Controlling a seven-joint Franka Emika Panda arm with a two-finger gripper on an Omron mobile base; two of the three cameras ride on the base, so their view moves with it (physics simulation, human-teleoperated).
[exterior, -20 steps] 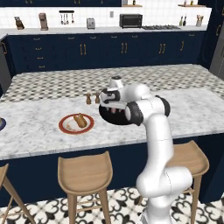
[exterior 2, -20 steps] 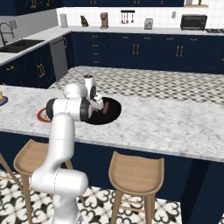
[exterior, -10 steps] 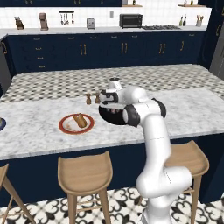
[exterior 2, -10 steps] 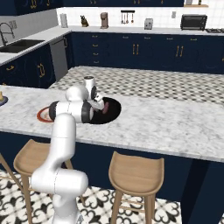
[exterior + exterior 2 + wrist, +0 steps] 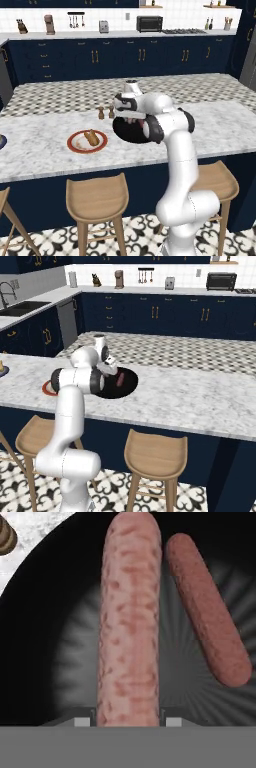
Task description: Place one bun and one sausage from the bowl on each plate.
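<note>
My tool (image 5: 128,722) pinches the pale sausage (image 5: 130,617) just off the bowl's bottom; lift straight, avoiding the darker sausage (image 5: 207,607) at three o'clock.

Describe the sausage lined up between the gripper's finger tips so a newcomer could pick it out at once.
Find the black bowl on the marble island counter. One sausage lies inside it; another is held just off its bottom. The one meant is the paler pink, mottled, thicker sausage; its neighbour, the darker reddish-brown sausage, is slimmer and lies at a slant beside it.

Even bright rendered light, soft shadows, slight blur.
</note>
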